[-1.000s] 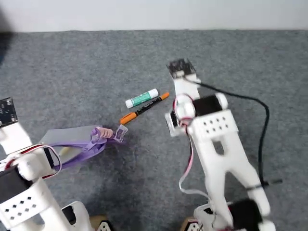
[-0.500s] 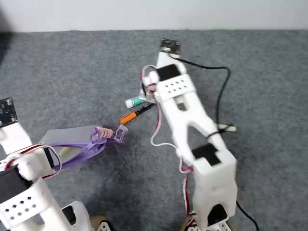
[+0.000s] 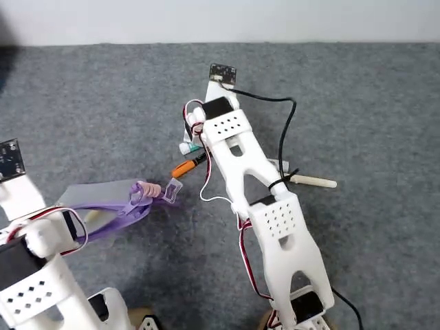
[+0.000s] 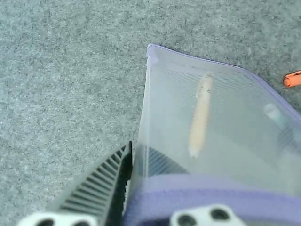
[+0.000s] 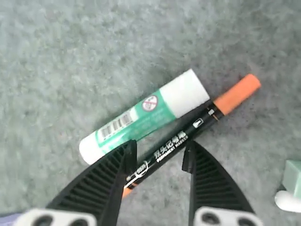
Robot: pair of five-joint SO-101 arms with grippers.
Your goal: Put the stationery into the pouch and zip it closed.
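Observation:
A green-and-white glue stick [image 5: 143,115] and a black marker with an orange cap [image 5: 188,132] lie side by side on the grey carpet. My right gripper [image 5: 160,149] is open, low over them, its fingers straddling the marker's black barrel. In the high view the right arm [image 3: 227,130] covers most of the glue stick [image 3: 188,146] and marker [image 3: 184,167]. The translucent purple-edged pouch [image 3: 103,199] lies at the left with its zip pull [image 3: 169,190] toward the marker. My left gripper [image 4: 138,162] is shut on the pouch [image 4: 221,122] at its purple rim. A beige pen [image 4: 201,113] shows through the mesh.
A pale wooden stick [image 3: 313,181] lies on the carpet to the right of the right arm, with a small pale block [image 3: 278,166] beside it. A green-and-white block [image 5: 290,187] lies at the right wrist view's edge. A white wall borders the far side.
The right arm swung left and stretched out over the glue stick and marker, covering them. Its move uncovered the wooden stick on the right. The left arm and pouch stayed still.

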